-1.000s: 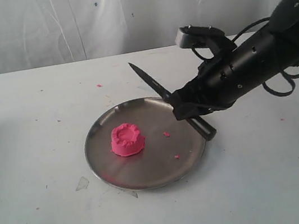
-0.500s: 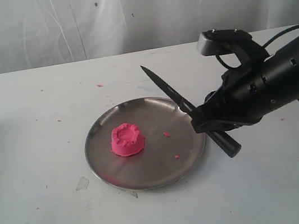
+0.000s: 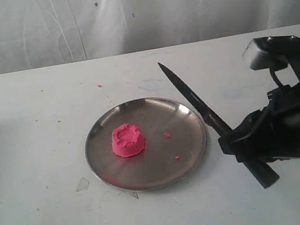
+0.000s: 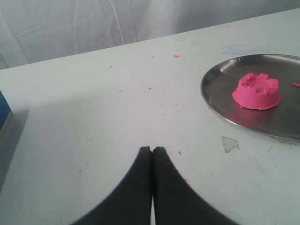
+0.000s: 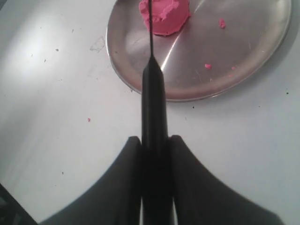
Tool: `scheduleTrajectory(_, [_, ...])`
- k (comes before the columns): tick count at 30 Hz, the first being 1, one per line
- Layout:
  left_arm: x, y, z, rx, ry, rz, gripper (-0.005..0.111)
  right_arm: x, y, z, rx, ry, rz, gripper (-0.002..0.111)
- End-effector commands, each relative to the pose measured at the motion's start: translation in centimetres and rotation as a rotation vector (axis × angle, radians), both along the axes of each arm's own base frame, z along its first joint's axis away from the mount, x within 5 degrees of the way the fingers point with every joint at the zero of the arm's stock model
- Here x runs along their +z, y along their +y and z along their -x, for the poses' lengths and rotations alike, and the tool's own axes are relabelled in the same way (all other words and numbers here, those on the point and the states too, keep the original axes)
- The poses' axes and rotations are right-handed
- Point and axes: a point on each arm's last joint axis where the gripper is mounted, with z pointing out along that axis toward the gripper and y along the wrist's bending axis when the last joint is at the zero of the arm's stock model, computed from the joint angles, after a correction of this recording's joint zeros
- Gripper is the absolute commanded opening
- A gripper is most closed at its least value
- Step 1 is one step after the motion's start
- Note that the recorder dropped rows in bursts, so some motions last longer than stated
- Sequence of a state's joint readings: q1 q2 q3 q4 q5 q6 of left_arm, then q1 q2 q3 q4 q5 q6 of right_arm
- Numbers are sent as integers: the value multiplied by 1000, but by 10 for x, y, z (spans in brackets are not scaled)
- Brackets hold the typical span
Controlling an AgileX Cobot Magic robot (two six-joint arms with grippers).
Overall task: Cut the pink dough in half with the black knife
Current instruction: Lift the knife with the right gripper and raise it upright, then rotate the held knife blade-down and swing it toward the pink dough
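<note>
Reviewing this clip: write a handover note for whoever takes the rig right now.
Left claw: shut, empty, over the table, apart from the plate.
Right claw: shut on the knife handle; blade lifted, tilted, aimed toward the dough, not touching it.
Dough: one whole mound on the plate, crumbs beside it.
Done: knife in grip.
Left: set the blade across the dough's middle and press down to halve it.
</note>
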State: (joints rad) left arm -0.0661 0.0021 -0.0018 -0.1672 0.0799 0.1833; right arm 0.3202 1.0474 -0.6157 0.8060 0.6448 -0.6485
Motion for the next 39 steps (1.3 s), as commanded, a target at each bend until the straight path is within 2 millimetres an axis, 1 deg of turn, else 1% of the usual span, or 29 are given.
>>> scheduleTrajectory(1, [0, 0, 0, 5, -3, 10, 0, 3, -4, 8, -33, -37, -29, 0])
scheduleTrajectory(7, [0, 0, 0, 5, -3, 10, 0, 16, -1, 18, -22, -36, -135, 0])
scheduleTrajectory(10, [0, 0, 0, 5, -3, 10, 0, 27, 9, 22, 61, -81, -272, 0])
scheduleTrajectory(11, [0, 0, 0, 5, -3, 10, 0, 29, 10, 22, 78, -98, -289, 0])
scheduleTrajectory(15, [0, 0, 0, 5, -3, 10, 0, 30, 10, 22, 92, -130, -283, 0])
scheduleTrajectory(20, [0, 0, 0, 5, -3, 10, 0, 29, 14, 25, 150, -137, -272, 0])
scheduleTrajectory(22, [0, 0, 0, 5, -3, 10, 0, 29, 18, 27, 166, -136, -269, 0])
scheduleTrajectory(26, [0, 0, 0, 5, -3, 10, 0, 35, 28, 27, 163, -188, -265, 0])
scheduleTrajectory(29, [0, 0, 0, 5, -3, 10, 0, 42, 37, 31, 196, -215, -276, 0])
scheduleTrajectory(31, [0, 0, 0, 5, -3, 10, 0, 42, 41, 35, 201, -219, -281, 0])
scheduleTrajectory(35, [0, 0, 0, 5, -3, 10, 0, 40, 51, 37, 201, -216, -277, 0])
scheduleTrajectory(39, [0, 0, 0, 5, -3, 10, 0, 31, 62, 37, 230, -193, -248, 0])
